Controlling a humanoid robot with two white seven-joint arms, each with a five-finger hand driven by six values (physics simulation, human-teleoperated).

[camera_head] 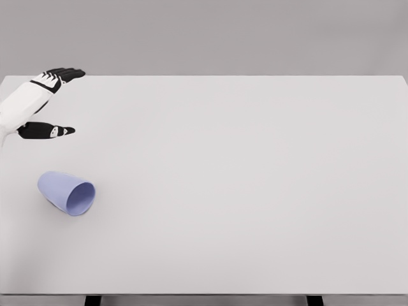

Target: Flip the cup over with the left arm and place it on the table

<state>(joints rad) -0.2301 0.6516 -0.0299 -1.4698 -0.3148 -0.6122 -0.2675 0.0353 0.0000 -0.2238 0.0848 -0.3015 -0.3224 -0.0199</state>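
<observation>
One cup (pixel 66 192) on show here, a single lavender one, and that is the whole tally of loose objects. One table (pixel 255 178) carries it. One robot hand (pixel 44 102) is in the picture, the left, so the count reads one, one and one.

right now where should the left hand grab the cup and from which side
Grip the cup around its side wall, near mid-body. It lies on its side on the table, open mouth facing lower right, closed base toward upper left. The left hand hovers open just beyond it, so probably come down from above and the far side, fingers spanning the rounded wall, clear of the rim.
</observation>
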